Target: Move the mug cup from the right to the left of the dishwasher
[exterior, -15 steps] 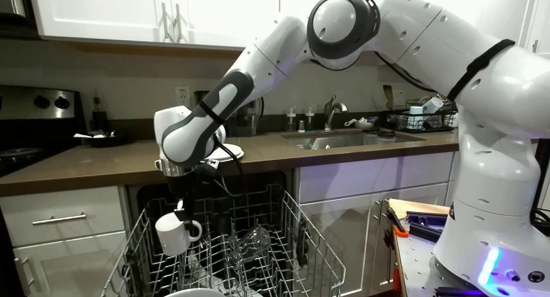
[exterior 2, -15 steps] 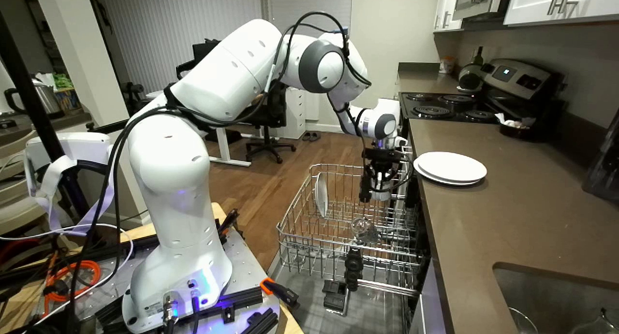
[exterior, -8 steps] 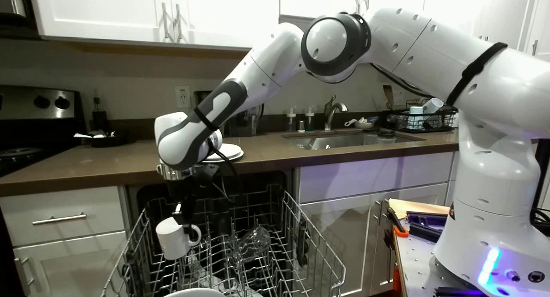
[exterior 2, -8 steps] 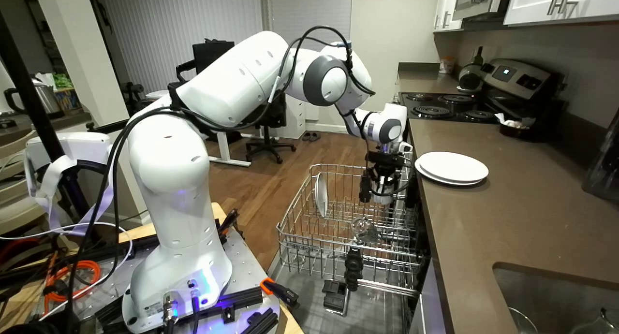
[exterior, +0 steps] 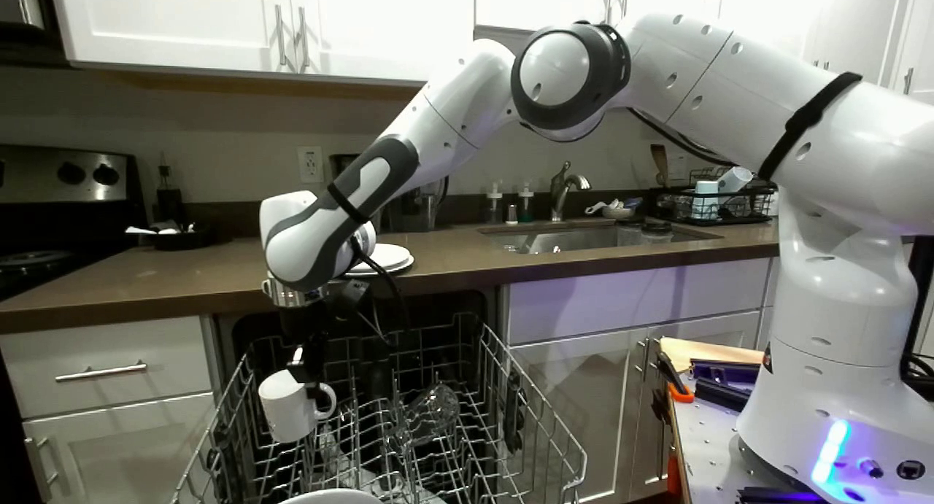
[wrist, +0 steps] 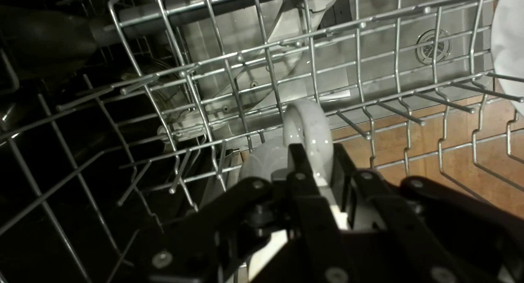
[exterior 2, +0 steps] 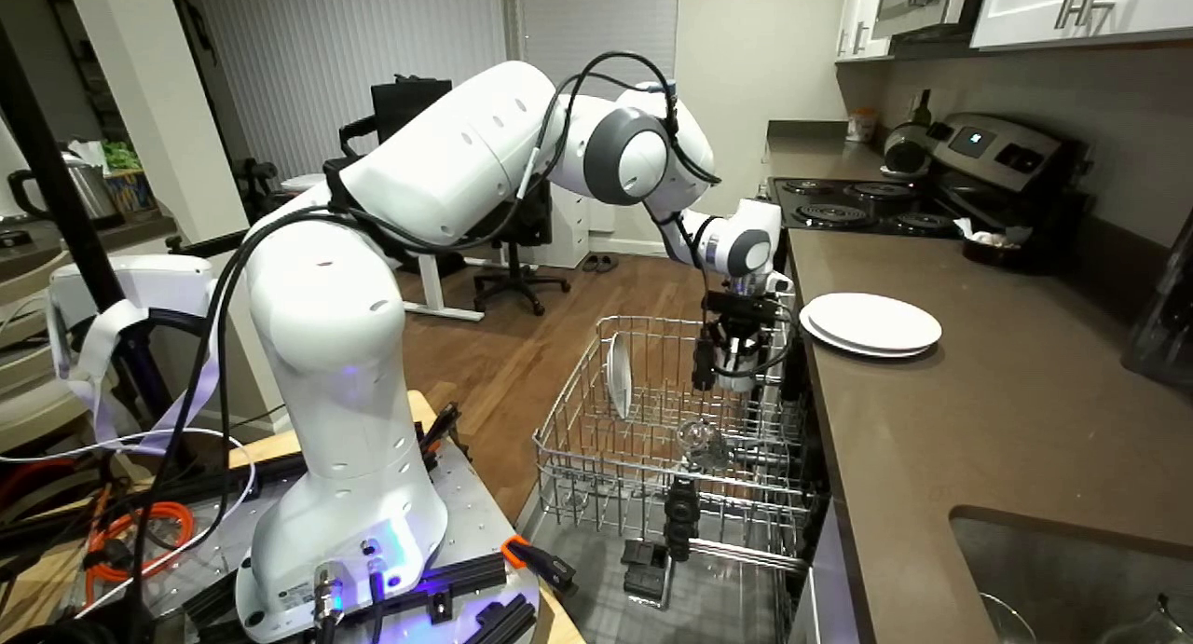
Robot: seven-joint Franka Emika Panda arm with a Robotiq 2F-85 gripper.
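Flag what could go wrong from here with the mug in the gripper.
Slip: the gripper seems to pinch the mug by its handle alone, so it may pivot or slide.
Release: I can't tell whether the mug's bottom touches the rack; opening now might drop it or leave it tipped against the tines.
Bump: swinging toward the clear glass in the same rack might knock it.

In an exterior view you face the bench (exterior: 452, 254); in an exterior view you look along it, towards the stove (exterior 2: 857, 201). Both show the dishwasher (exterior 2: 620, 481); your wrist view looks closely down into it.
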